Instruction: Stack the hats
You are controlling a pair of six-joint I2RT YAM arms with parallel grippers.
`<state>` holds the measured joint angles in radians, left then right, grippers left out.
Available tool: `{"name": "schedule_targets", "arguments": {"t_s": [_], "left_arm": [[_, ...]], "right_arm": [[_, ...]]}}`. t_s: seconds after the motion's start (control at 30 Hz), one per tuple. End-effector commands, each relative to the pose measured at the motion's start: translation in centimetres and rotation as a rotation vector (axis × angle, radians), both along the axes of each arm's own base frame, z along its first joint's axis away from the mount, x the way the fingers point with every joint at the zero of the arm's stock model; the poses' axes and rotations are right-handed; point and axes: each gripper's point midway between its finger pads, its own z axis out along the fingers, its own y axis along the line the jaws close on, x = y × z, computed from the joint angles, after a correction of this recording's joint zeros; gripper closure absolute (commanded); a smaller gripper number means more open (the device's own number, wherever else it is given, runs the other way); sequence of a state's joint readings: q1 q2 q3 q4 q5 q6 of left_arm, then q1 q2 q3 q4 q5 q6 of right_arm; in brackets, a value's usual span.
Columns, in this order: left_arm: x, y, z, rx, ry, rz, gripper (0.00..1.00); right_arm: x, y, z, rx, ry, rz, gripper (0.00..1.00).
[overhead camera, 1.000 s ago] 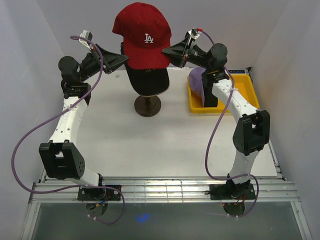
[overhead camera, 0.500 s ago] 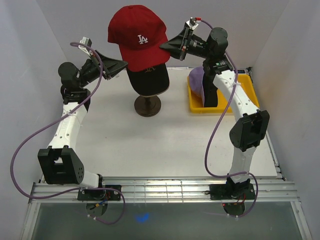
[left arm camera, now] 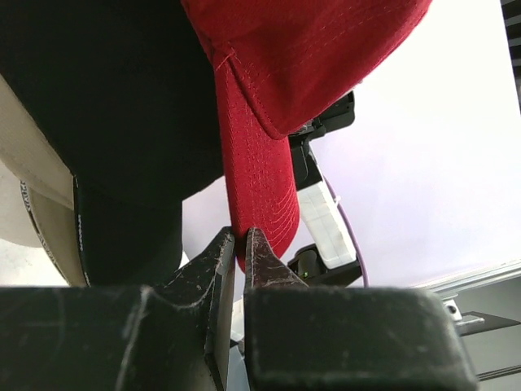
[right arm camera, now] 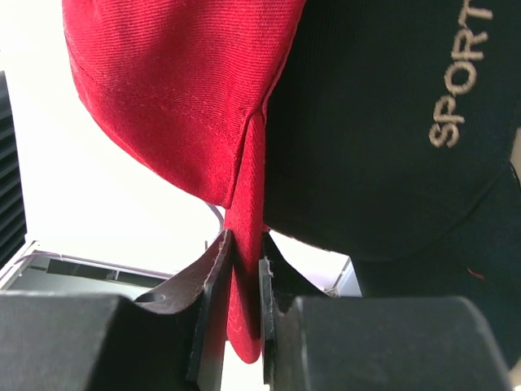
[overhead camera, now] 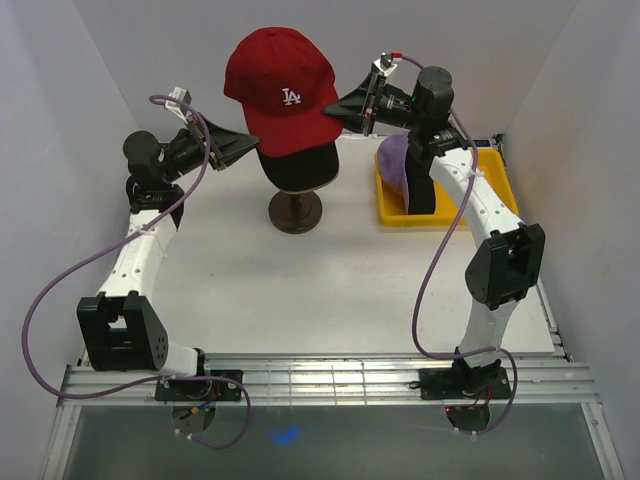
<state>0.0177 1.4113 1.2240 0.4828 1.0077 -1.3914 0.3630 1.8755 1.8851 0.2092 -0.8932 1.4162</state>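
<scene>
Red hat is moving down, now sitting over the top of black hat. Left pincer and right pincer are clamping its opposite rim edges, which are hanging just outside the black hat.

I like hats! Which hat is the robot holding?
The red hat: left tool and right tool pinch it. The black hat sits beneath; the lavender hat lies in the yellow bin.

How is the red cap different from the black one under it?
The red cap bears a white LA logo; the black cap shows pale SPORT lettering. The red cap is pinched at its edges by the left gripper and right gripper; the black cap sits on the mannequin head. Both are fabric baseball caps.
</scene>
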Motion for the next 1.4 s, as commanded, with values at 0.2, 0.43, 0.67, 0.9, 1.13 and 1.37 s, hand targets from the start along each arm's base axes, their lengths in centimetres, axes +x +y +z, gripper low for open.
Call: {"name": "schedule_targets", "arguments": {"t_s": [0.2,0.43,0.67,0.9,1.13,1.37], "left_arm": [[-3.0,-0.1,1.0,0.015,-0.093,-0.009,1.0],[-3.0,-0.1,-0.3,0.014,-0.057,-0.001,1.0],[-2.7,0.0,-1.9,0.008,0.004,0.021,1.0],[-3.1,-0.9,-3.1,0.01,0.044,0.012,1.0],[-2.6,-0.8,-4.3,0.018,0.102,0.031,1.0],[-2.4,-0.7,-4.7,0.034,0.115,0.042,1.0]], "right_arm": [[0.7,-1.0,-2.7,-0.054,-0.023,-0.049,0.92],[0.8,-1.0,-5.5,-0.074,0.02,-0.05,0.92],[0.7,-1.1,-7.4,-0.091,0.04,-0.053,0.92],[1.1,-1.0,-9.4,-0.121,0.069,-0.058,0.92],[1.4,-1.1,-11.8,-0.149,0.105,-0.063,0.92],[1.9,-1.0,-11.9,-0.176,0.095,-0.075,0.86]]}}
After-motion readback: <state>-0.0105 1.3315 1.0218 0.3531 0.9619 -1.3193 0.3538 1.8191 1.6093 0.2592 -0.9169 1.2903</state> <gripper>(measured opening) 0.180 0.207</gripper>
